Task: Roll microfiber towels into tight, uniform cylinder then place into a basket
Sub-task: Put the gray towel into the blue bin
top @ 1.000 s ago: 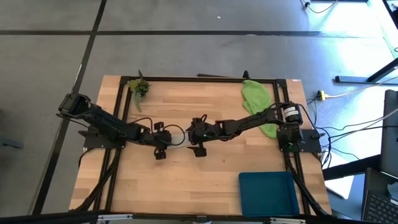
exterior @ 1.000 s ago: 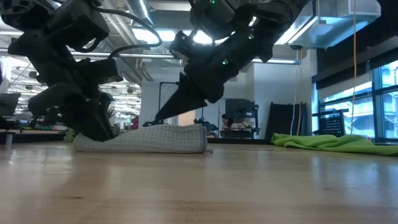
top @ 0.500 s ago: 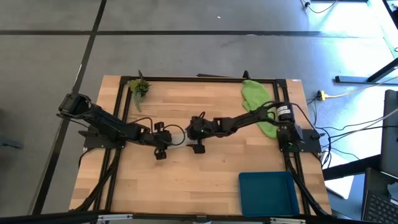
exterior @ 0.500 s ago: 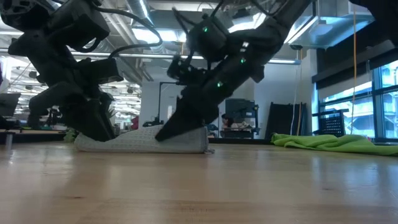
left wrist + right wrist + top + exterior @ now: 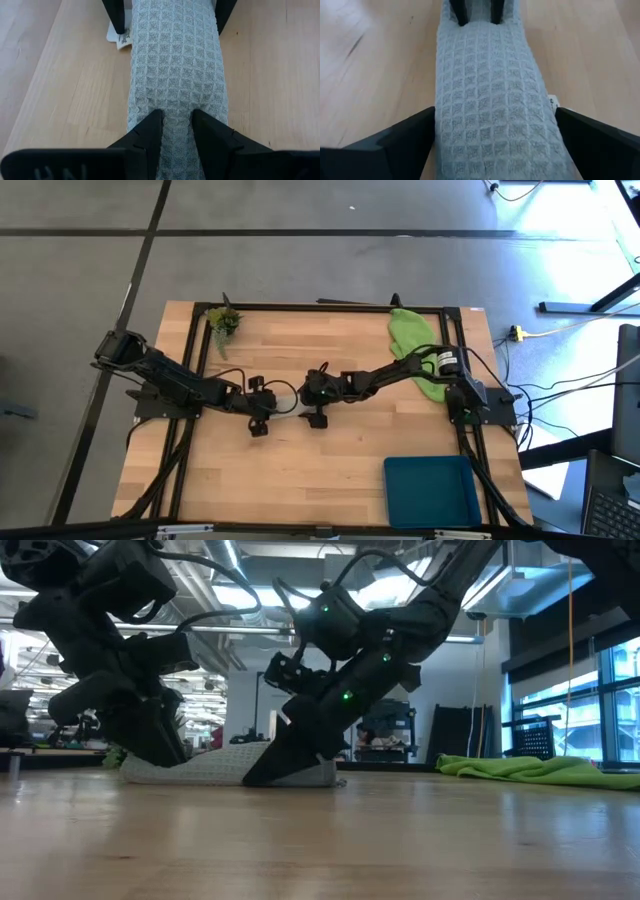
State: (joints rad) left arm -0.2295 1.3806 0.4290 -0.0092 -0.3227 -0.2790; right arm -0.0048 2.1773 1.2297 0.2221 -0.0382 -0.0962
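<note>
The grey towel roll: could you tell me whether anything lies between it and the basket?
Nothing visible does. The grey roll lies mid-table, held between the left hand and right hand; only bare wood separates it from the basket at the near right corner.

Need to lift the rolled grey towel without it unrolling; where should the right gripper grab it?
Take the grey towel roll at its free end, opposite the left gripper, which pinches the other end. The right gripper already straddles it, open. Probably close across the roll's width from above, since it lies flat on the table.
</note>
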